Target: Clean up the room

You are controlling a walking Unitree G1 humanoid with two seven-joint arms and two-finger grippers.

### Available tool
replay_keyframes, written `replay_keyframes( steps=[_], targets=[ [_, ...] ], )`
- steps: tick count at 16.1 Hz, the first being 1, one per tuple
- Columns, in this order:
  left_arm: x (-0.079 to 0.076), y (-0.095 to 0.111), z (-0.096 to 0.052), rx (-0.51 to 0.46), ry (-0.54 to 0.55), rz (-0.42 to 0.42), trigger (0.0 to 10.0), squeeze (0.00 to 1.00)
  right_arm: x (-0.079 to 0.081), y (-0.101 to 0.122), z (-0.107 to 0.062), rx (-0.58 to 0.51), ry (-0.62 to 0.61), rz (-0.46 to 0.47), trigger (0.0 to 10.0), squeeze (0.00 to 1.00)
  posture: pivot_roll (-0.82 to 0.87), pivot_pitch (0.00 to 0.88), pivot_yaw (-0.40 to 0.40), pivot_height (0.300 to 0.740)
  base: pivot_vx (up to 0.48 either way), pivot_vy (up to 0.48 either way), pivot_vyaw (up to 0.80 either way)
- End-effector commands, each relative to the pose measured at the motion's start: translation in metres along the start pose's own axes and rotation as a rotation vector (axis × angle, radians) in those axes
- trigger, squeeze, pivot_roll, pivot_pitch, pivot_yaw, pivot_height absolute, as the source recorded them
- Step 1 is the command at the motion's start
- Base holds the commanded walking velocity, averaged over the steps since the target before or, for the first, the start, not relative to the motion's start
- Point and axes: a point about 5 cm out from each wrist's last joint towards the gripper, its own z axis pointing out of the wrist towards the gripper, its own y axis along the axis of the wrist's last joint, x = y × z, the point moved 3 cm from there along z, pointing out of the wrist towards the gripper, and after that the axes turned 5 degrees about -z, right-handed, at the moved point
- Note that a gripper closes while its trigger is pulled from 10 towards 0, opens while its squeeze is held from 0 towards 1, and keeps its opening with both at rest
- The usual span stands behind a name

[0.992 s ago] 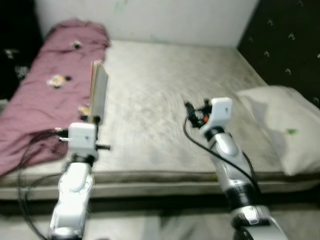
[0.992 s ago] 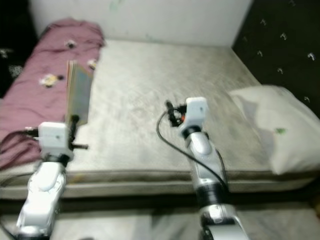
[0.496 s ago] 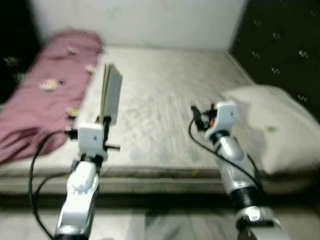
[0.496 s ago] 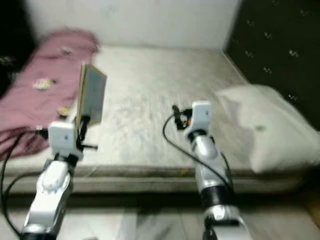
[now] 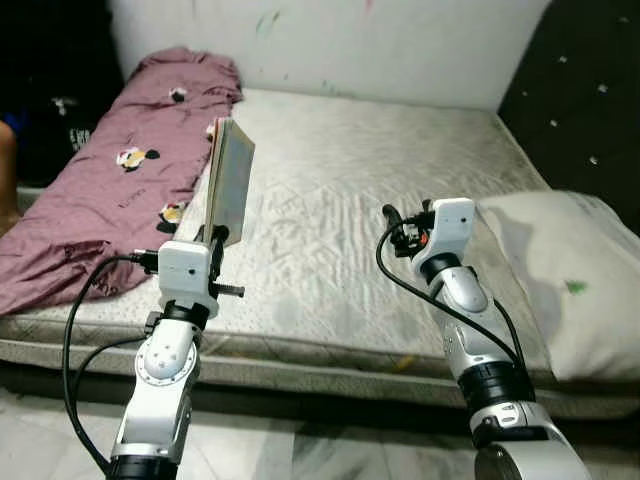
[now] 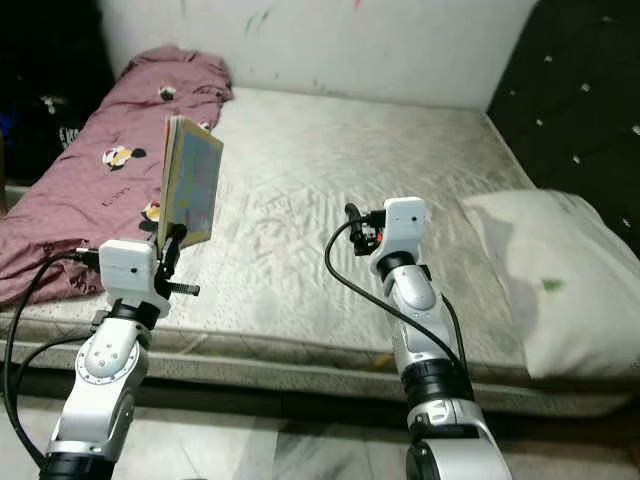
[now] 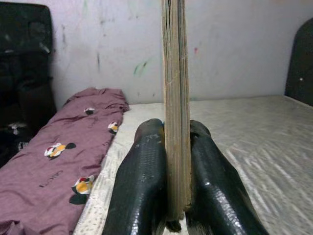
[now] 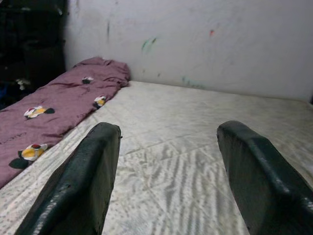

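A thin book stands upright on its edge, held above the near left part of the mattress. My left gripper is shut on the book, its two black fingers pressed against both covers. My right gripper is open with nothing between its fingers, and it is raised over the near middle of the mattress. The right arm reaches up from the front edge of the bed.
A purple blanket with small cartoon prints lies along the left side of the mattress. A white pillow rests at the right edge. A marked white wall stands behind the bed and a dark padded panel at the right. Tiled floor lies in front.
The camera shifted and the picture sharpened from blurred to clear. Both arms keep about the same pose, with the book still held upright by the left gripper.
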Motion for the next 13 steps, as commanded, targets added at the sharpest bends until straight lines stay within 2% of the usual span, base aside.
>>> replay_keyframes(
  steps=[1,5,9,11,13],
  targets=[
    [-0.001,0.006,0.001,-0.033,-0.009,0.001,10.0,0.00,-0.003,0.001,0.001,0.001,-0.008,-0.002,10.0,0.00,0.00,0.000,-0.068,0.740,0.428,0.000,0.00],
    [0.000,0.001,0.001,-0.014,0.034,0.026,10.0,0.00,-0.005,-0.002,0.000,0.008,-0.020,-0.004,10.0,0.00,0.00,0.000,-0.069,0.740,0.363,0.000,0.00],
    [0.010,-0.010,-0.002,0.030,0.090,0.026,10.0,0.00,-0.012,-0.004,0.001,0.018,-0.053,-0.019,10.0,0.00,0.00,0.000,-0.066,0.740,0.000,0.000,0.00],
    [0.012,-0.015,-0.004,0.057,0.092,0.020,10.0,0.00,-0.016,-0.006,0.002,0.035,-0.077,0.001,10.0,0.00,0.00,0.000,-0.063,0.740,0.000,0.000,-0.80],
    [0.012,-0.018,-0.004,0.066,0.087,0.008,10.0,0.00,-0.017,-0.006,0.002,0.029,-0.078,-0.018,10.0,0.00,0.00,0.000,-0.061,0.740,0.000,0.000,-0.80]
  ],
)
